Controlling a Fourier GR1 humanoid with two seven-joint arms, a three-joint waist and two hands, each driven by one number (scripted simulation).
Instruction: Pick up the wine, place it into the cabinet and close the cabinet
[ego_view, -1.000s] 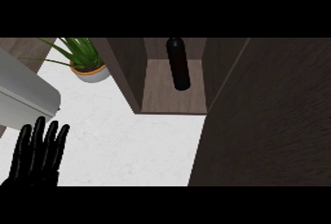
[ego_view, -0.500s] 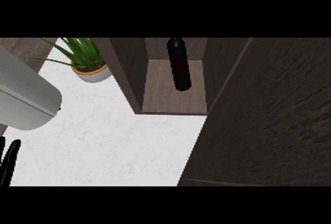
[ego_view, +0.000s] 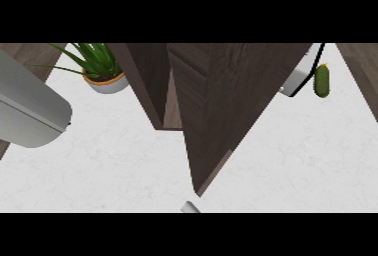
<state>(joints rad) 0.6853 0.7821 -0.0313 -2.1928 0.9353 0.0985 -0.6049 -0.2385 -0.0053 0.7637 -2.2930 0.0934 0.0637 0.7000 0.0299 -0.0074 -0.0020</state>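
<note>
Behind cabinet door (ego_view: 236, 110) wine hidden; neither robot hand visible, state unknowable.

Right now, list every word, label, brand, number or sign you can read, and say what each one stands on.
None: no readable text shows anywhere.
The dark wooden cabinet, the potted plant, the cucumber and the white counter all show plain surfaces.
The wine bottle is out of sight, so any label is hidden.
</note>
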